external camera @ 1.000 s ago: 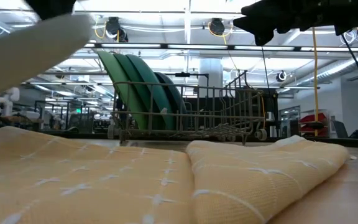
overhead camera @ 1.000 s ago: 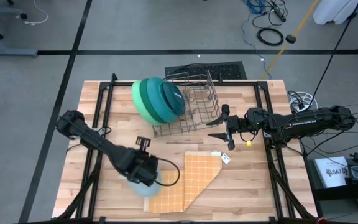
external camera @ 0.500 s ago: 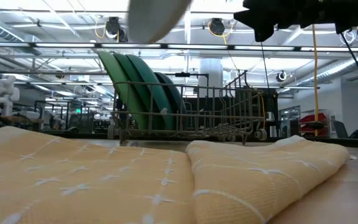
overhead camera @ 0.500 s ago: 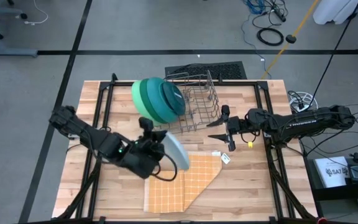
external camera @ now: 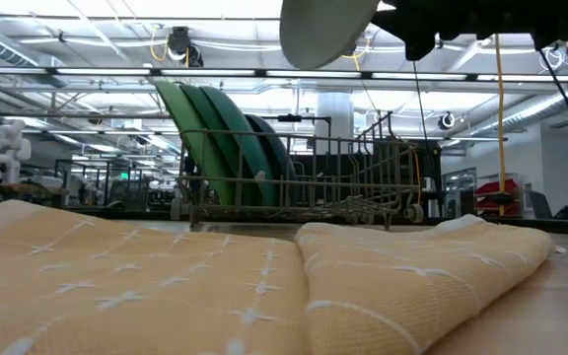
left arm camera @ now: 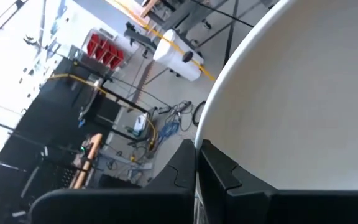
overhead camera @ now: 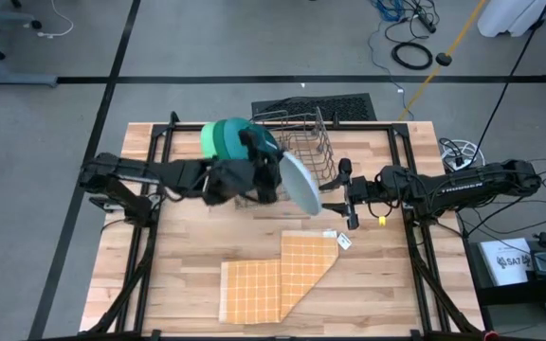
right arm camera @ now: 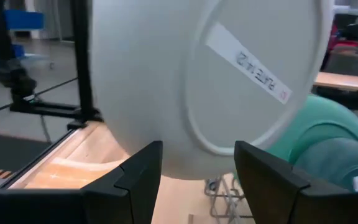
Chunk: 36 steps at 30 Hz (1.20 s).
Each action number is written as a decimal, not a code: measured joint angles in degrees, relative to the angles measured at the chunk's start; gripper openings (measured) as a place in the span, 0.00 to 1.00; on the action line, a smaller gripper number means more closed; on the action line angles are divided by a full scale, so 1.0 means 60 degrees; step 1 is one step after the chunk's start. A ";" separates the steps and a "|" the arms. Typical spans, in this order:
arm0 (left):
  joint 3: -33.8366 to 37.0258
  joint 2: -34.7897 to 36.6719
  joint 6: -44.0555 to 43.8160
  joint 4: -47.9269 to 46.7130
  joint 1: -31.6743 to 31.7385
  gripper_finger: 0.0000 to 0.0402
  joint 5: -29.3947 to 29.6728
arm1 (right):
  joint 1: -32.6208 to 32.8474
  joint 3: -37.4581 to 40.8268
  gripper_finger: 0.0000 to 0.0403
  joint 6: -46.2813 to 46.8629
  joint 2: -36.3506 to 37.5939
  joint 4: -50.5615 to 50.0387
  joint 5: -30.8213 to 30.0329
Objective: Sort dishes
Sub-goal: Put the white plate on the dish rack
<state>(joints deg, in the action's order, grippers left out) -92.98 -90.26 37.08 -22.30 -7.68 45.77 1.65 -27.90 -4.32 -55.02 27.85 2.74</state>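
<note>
**Pale plate held on edge beside the rack**

The wooden tabletop [overhead camera: 188, 246] carries a grey wire rack [overhead camera: 297, 156] toward its far side and an orange checked cloth [overhead camera: 278, 279], partly folded over itself, toward its near edge. In the low view the cloth fills the foreground and the rack [external camera: 304, 187] stands behind it.

Four plates [overhead camera: 230, 142] stand on edge, close together, in the rack's left end, running from light green on the outside through teal to a darker one inside; from the low view they lean side by side [external camera: 225, 138].

The left arm reaches across the tabletop from the left, and the left gripper [overhead camera: 263, 175] is clenched on the rim of the pale blue plate [overhead camera: 299, 182], which is held off the tabletop, tilted on edge, just in front of the rack and near the right gripper. A white label shows on the plate's underside [right arm camera: 253, 62].

The right gripper [overhead camera: 339, 197] hovers right of the rack with its fingers [right arm camera: 129, 180] spread and nothing between them
</note>
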 joint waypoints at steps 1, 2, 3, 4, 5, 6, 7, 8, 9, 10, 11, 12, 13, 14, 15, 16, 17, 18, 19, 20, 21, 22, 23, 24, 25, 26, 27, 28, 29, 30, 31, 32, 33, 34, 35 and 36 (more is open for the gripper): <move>0.0044 0.0004 -0.0033 0.0104 0.0227 0.02 -0.0162 | 0.0024 0.0000 0.48 -0.0004 0.0000 0.0052 -0.0263; 0.0073 0.0007 -0.0065 0.0191 0.0415 0.02 -0.0294 | 0.0055 0.0000 0.48 -0.0002 0.0000 0.0064 -0.0632; 0.0080 0.0007 -0.0091 0.0216 0.0584 0.02 -0.0418 | 0.0075 0.0000 0.48 0.0000 0.0004 0.0047 -0.1046; 0.0087 0.0004 -0.0094 0.0260 0.0709 0.02 -0.0495 | 0.0099 0.0000 0.48 0.0007 0.0007 0.0029 -0.1461; 0.0090 0.0004 -0.0087 0.0355 0.0826 0.02 -0.0611 | 0.0118 0.0000 0.48 0.0010 0.0007 0.0017 -0.1768; 0.0090 0.0004 -0.0059 0.0525 0.0920 0.02 -0.0732 | 0.0120 0.0000 0.48 0.0011 0.0007 0.0024 -0.1969; 0.0090 0.0004 -0.0037 0.0693 0.1018 0.02 -0.0921 | 0.0122 0.0000 0.48 0.0009 0.0011 0.0056 -0.2036; 0.0090 0.0004 -0.0028 0.0814 0.1131 0.02 -0.1160 | 0.0127 0.0000 0.48 0.0004 0.0015 0.0099 -0.2031; 0.0090 0.0004 -0.0025 0.0880 0.1237 0.02 -0.1420 | 0.0130 0.0000 0.49 -0.0025 0.0016 0.0142 -0.2024; 0.0090 0.0004 -0.0034 0.0879 0.1355 0.02 -0.1679 | 0.0141 0.0000 0.49 -0.0070 0.0018 0.0170 -0.1985; 0.0090 0.0003 -0.0054 0.0873 0.1473 0.02 -0.1843 | 0.0137 0.0000 0.50 -0.0081 0.0018 0.0180 -0.1977; 0.0093 -0.0017 -0.0093 0.0871 0.1581 0.02 -0.1882 | 0.0134 0.0000 0.51 -0.0087 0.0018 0.0172 -0.2015; 0.0093 -0.0048 -0.0109 0.0878 0.1663 0.02 -0.1879 | 0.0120 0.0000 0.52 -0.0087 0.0018 0.0142 -0.2048; 0.0093 -0.0055 -0.0120 0.0878 0.1745 0.02 -0.1886 | 0.0120 0.0000 0.53 -0.0085 0.0015 0.0123 -0.2066; 0.0093 -0.0062 -0.0127 0.0883 0.1811 0.02 -0.1900 | 0.0120 0.0000 0.54 -0.0067 0.0015 0.0106 -0.2066; 0.0093 -0.0065 -0.0134 0.0892 0.1868 0.02 -0.1908 | 0.0125 0.0000 0.55 -0.0006 0.0015 0.0096 -0.2039; 0.0093 -0.0066 -0.0151 0.0909 0.1916 0.02 -0.1901 | 0.0127 0.0000 0.57 0.0045 0.0015 0.0091 -0.2022; 0.0093 -0.0066 -0.0167 0.0943 0.1958 0.02 -0.1885 | 0.0127 0.0000 0.58 0.0071 0.0015 0.0090 -0.1996; 0.0091 -0.0066 -0.0200 0.0954 0.1987 0.02 -0.1866 | 0.0126 0.0000 0.59 0.0090 0.0011 0.0093 -0.2033; 0.0093 -0.0066 -0.0229 0.0951 0.2000 0.02 -0.1854 | 0.0123 0.0000 0.60 0.0106 0.0011 0.0096 -0.2040; 0.0093 -0.0066 -0.0239 0.0951 0.2019 0.02 -0.1828 | 0.0123 0.0000 0.61 0.0109 0.0011 0.0096 -0.2070; 0.0092 -0.0069 -0.0240 0.0945 0.2035 0.02 -0.1758 | 0.0127 0.0000 0.62 0.0111 0.0011 0.0093 -0.2162; 0.0093 -0.0069 -0.0240 0.0943 0.2028 0.02 -0.1688 | 0.0127 0.0000 0.62 0.0129 0.0008 0.0093 -0.2246; 0.0093 -0.0069 -0.0243 0.0943 0.2025 0.02 -0.1639 | 0.0127 0.0000 0.63 0.0202 0.0007 0.0108 -0.2379; 0.0093 -0.0069 -0.0297 0.0943 0.2026 0.02 -0.1608 | 0.0127 0.0000 0.63 0.0291 0.0007 0.0149 -0.2599; 0.0090 -0.0069 -0.0376 0.0943 0.2033 0.02 -0.1596 | 0.0124 0.0000 0.63 0.0341 0.0007 0.0197 -0.2800; 0.0092 -0.0069 -0.0434 0.0943 0.2036 0.02 -0.1580 | 0.0120 0.0000 0.63 0.0361 0.0007 0.0256 -0.2973; 0.0093 -0.0069 -0.0511 0.0940 0.2040 0.02 -0.1561 | 0.0120 0.0000 0.63 0.0364 0.0007 0.0322 -0.3111; 0.0090 -0.0069 -0.0616 0.0936 0.2040 0.02 -0.1520 | 0.0120 0.0000 0.63 0.0382 0.0007 0.0411 -0.3170; 0.0093 -0.0069 -0.0676 0.0935 0.2036 0.02 -0.1466 | 0.0120 0.0000 0.62 0.0461 0.0007 0.0503 -0.3239; 0.0092 -0.0069 -0.0742 0.0933 0.2033 0.02 -0.1383 | 0.0120 0.0000 0.62 0.0592 0.0007 0.0590 -0.3410; 0.0093 -0.0069 -0.0812 0.0936 0.2033 0.02 -0.1335 | 0.0127 0.0000 0.62 0.0735 0.0007 0.0665 -0.3703; 0.0093 -0.0069 -0.0861 0.0934 0.2033 0.02 -0.1328 | 0.0127 0.0000 0.61 0.0829 0.0007 0.0696 -0.3955; 0.0093 -0.0069 -0.0883 0.0931 0.2035 0.02 -0.1335 | 0.0123 0.0000 0.61 0.0847 0.0007 0.0740 -0.4155; 0.0093 -0.0069 -0.0892 0.0923 0.2036 0.02 -0.1361 | 0.0120 0.0000 0.60 0.0852 0.0007 0.0790 -0.4283; 0.0092 -0.0069 -0.0931 0.0918 0.2035 0.02 -0.1403 | 0.0120 0.0000 0.59 0.0852 0.0007 0.0863 -0.4382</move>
<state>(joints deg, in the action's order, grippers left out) -92.43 -90.67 31.50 -16.80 4.53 37.35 2.37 -27.90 0.80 -54.98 33.02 -23.55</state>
